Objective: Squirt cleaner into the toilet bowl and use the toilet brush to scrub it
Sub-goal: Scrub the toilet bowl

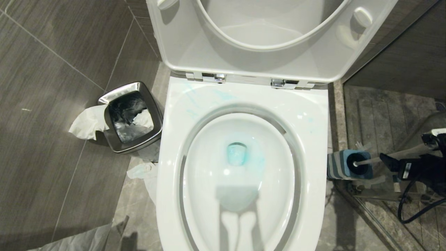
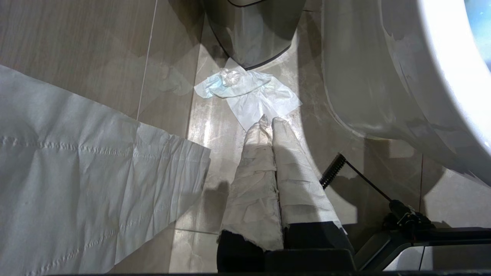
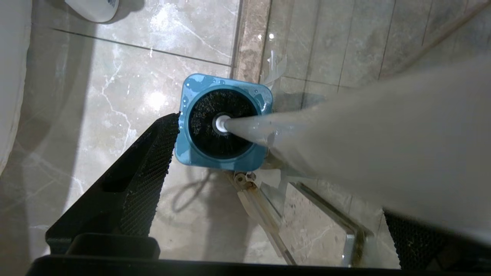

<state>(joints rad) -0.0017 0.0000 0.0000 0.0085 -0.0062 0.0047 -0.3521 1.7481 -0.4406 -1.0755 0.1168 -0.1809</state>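
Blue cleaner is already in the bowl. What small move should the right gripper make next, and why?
Probably close on the toilet brush handle. The right gripper is open with the handle between its fingers, and the bristle head sits in the blue holder, so the toilet bowl cannot be scrubbed yet.

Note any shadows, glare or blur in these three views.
Head view: a dark two-lobed shadow lies across the near bowl, with small glints on the glaze. Left wrist view: bright glare on the floor tiles; the wrapped left pincer is sharp. Right wrist view: the brush handle smears out of focus close to the lens, while its head and holder stay crisp.
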